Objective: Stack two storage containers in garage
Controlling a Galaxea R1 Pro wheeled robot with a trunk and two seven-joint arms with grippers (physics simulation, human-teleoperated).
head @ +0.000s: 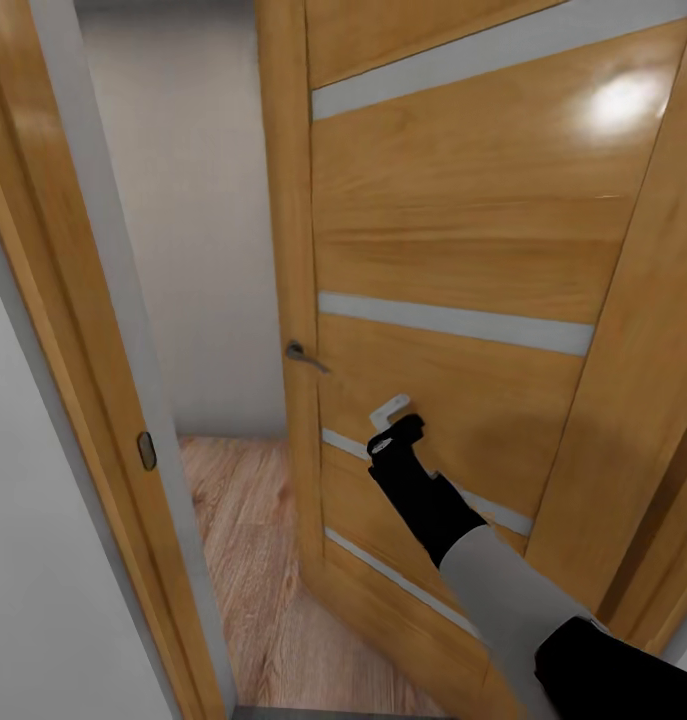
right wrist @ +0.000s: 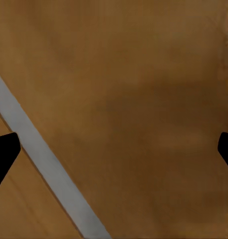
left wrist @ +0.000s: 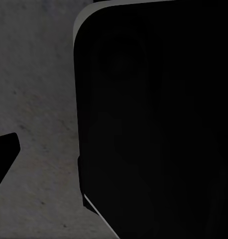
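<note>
**rigwatcher:** One arm is doing all the work here. The right gripper sits against the orange-wood door with pale horizontal slits, fingers spread wide apart with nothing between them; in the right wrist view the two dark fingertips sit at opposite edges with only door panel and one pale slit between. The door stands partly swung, leaving a gap onto light wood-plank flooring and a white wall.

**binhauler:** So what goes wrong from here, you reckon?

**rigwatcher:** My guess: the gap looks tight, so driving through could clip the wooden door frame or the door's edge. Pushing on a flat panel, the fingers could also slide off, or snag the small metal lever handle just beside them.

**binhauler:** And the left gripper? The orange-red bins?

**rigwatcher:** Can't tell on the left. Its wrist view is mostly a black rounded body over rough grey concrete floor, with one dark tip at the edge. No bins anywhere, so I can't say where they are or how they look. Neither gripper carries one, as far as I can see.
</note>
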